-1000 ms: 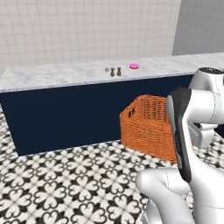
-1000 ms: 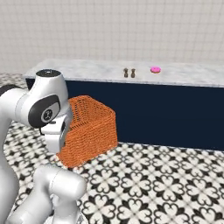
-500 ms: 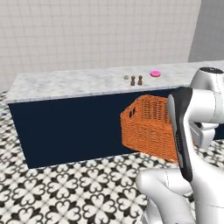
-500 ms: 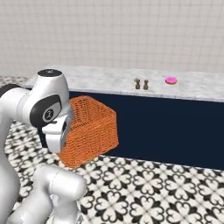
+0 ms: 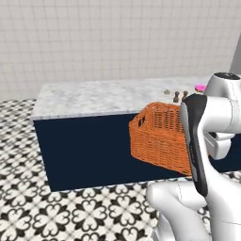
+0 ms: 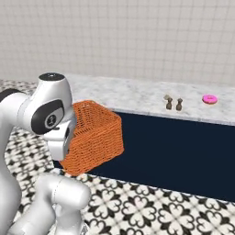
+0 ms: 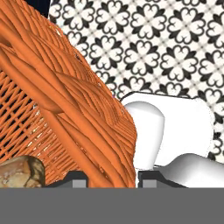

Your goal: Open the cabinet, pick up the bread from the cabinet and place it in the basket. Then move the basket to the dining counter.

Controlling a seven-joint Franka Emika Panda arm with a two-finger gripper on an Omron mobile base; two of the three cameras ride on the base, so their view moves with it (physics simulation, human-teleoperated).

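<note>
The dining desk (image 5: 99, 97) stood beyond the jaws, a speckled marble slab over a plain navy base; the patterned black-and-white floor (image 5: 70, 212) lay below them; the orange basket (image 5: 162, 136) hung in the air in front of the navy base, tilted, lifted off the floor and not resting on the slab. In the hand view the jaws (image 7: 113, 179) were narrowed onto the woven wall of the basket (image 7: 65, 109), one dark tip to each side of it, so the grip was on the basket's rim; a brown crusty piece of bread (image 7: 19, 173) lay inside the basket, just beside the jaws, something neither base view revealed. The right base view showed what sat far beyond the jaws on the slab (image 6: 137, 96): two small dark shakers (image 6: 173, 103) close together; a pink doughnut (image 6: 209, 98) near them, further along.
</note>
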